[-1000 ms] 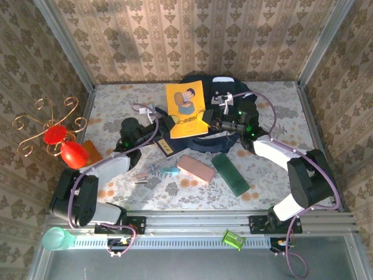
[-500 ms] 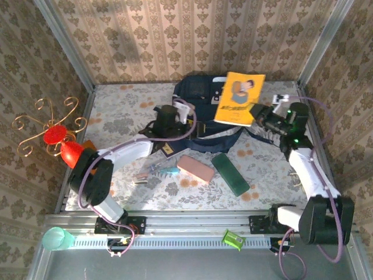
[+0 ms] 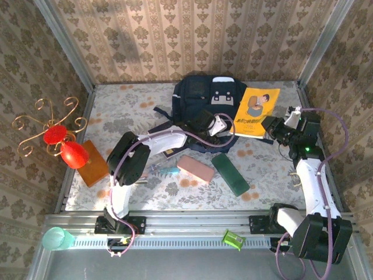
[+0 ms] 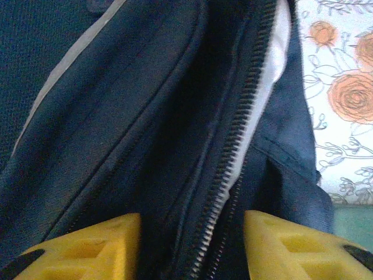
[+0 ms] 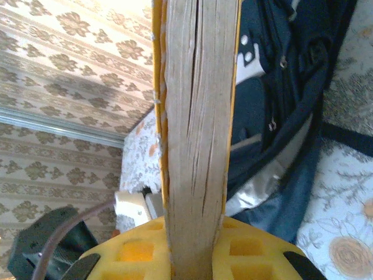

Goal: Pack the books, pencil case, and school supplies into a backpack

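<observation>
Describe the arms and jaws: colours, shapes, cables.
The left arm and right arm have white links, black joints and looping purple cables. Their jaws are yellow with square recesses. A green light glows on the right arm.

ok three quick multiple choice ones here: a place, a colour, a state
1. Where is the pink pencil case? A held in the air B on the table between the teal tool and the green case C against the wall
2. What colour is the book in the right fingers? A yellow B red C white
3. How are the right fingers? A wide open B shut on the book C shut on a pen
B: top view shows it there. A: its cover is yellow. B: the wrist view shows its page edge clamped.
</observation>
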{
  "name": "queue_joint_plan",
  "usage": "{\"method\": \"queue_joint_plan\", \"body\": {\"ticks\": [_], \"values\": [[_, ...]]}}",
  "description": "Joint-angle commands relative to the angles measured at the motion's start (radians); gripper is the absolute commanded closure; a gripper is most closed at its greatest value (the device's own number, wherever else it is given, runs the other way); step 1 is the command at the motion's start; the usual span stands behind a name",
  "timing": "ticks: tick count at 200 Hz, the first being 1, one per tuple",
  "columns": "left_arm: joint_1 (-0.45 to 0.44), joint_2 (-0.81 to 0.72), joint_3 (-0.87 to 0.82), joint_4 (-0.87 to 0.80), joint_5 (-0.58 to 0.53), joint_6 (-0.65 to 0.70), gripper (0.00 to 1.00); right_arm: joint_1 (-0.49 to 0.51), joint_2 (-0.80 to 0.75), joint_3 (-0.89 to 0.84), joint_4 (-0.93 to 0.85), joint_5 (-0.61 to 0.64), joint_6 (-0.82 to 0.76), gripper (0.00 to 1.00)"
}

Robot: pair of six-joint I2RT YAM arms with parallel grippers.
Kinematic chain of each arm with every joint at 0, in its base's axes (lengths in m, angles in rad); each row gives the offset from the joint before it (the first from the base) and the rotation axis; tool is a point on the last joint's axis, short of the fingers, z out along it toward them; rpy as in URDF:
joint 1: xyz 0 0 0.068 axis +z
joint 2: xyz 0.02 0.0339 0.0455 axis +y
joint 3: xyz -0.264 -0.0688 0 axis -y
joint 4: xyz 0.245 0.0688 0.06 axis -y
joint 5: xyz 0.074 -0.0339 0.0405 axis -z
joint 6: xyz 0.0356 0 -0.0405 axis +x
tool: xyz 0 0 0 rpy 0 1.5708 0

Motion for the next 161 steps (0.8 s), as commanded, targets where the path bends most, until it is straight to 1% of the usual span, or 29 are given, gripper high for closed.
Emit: {"method": "queue_joint_plan", "body": {"ticks": [1, 12, 30, 57, 74, 94, 113, 134, 141, 161], "values": [[0.007, -0.001, 0.044, -0.056, -0.004, 0.032, 0.57, 0.007, -0.032, -0.01, 0.02, -0.023, -0.038, 1.0], [0.01, -0.002, 0.047, -0.05, 0.022, 0.028, 0.59, 0.007, -0.037, -0.019, 0.001, -0.022, -0.051, 1.0], [0.022, 0.001, 0.053, -0.046, 0.07, 0.016, 0.66, 0.007, -0.048, -0.036, -0.012, -0.017, -0.063, 1.0], [0.039, 0.006, 0.063, -0.041, 0.124, -0.006, 0.65, 0.009, -0.055, -0.05, -0.02, -0.015, -0.068, 1.0], [0.045, 0.013, 0.075, -0.045, 0.149, -0.009, 0.68, 0.01, -0.054, -0.051, -0.027, -0.012, -0.071, 1.0], [0.053, 0.018, 0.085, -0.043, 0.178, -0.015, 0.75, 0.016, -0.054, -0.051, -0.049, -0.006, -0.083, 1.0], [0.06, 0.027, 0.102, -0.05, 0.204, -0.022, 0.88, 0.023, -0.058, -0.056, -0.075, -0.003, -0.093, 1.0], [0.067, 0.036, 0.119, -0.061, 0.216, -0.018, 0.98, 0.03, -0.072, -0.072, -0.101, -0.007, -0.099, 1.0], [0.068, 0.038, 0.122, -0.066, 0.216, -0.012, 1.0, 0.03, -0.079, -0.078, -0.107, -0.011, -0.097, 1.0], [0.077, 0.034, 0.125, -0.072, 0.233, 0.001, 1.0, 0.031, -0.104, -0.089, -0.12, -0.025, -0.083, 1.0]]}}
